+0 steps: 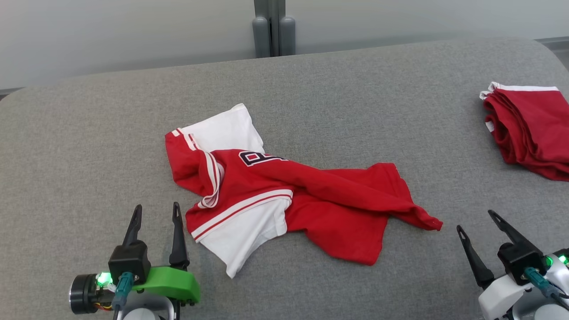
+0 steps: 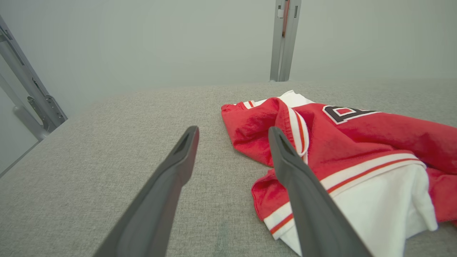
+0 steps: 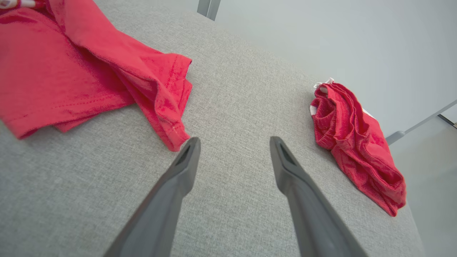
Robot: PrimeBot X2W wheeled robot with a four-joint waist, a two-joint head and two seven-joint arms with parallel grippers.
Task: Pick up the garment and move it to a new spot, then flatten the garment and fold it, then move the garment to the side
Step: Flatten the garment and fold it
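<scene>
A crumpled red and white garment (image 1: 284, 195) with a dark letter on it lies in the middle of the grey padded table (image 1: 89, 146). My left gripper (image 1: 156, 209) stands open at the lower left, just left of the garment's white sleeve, nothing between its fingers. In the left wrist view the garment (image 2: 350, 142) spreads to the right of the left gripper (image 2: 234, 130). My right gripper (image 1: 475, 220) is open at the lower right, just right of the garment's red corner. In the right wrist view that corner (image 3: 167, 107) lies beside the left finger of the right gripper (image 3: 234, 141).
A second red garment (image 1: 531, 129), folded, lies at the table's right edge, also in the right wrist view (image 3: 357, 142). A grey post (image 1: 273, 29) stands behind the table's far edge. Bare fabric surface surrounds the middle garment.
</scene>
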